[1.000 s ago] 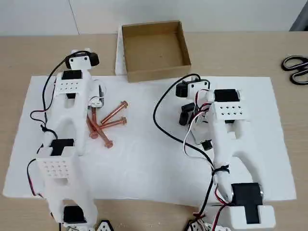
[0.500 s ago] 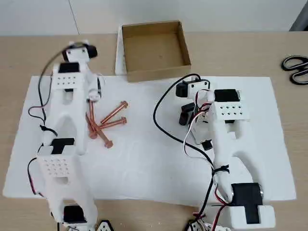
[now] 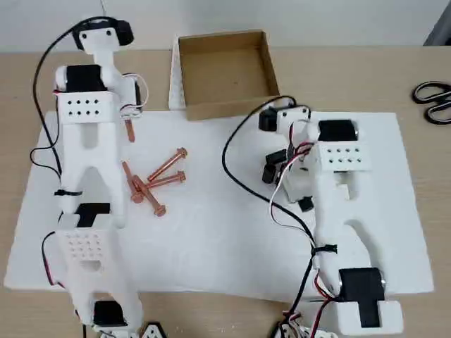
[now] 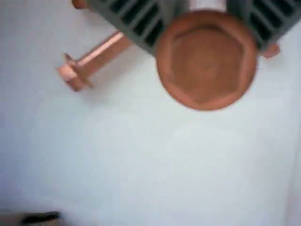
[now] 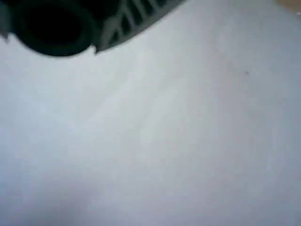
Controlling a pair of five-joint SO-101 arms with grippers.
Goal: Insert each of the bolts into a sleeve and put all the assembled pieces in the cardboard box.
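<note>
The left gripper (image 3: 131, 116), clamped on a bolt (image 4: 207, 60) that hangs shank-down over the sheet's (image 3: 211, 239) far left edge, is well apart from the sleeve (image 5: 51, 28) held by the right gripper (image 3: 273, 165) near the sheet's middle.

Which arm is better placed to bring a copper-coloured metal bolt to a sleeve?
Left: the left gripper holds a copper-coloured metal bolt; the right gripper holds a black tubular sleeve.
</note>
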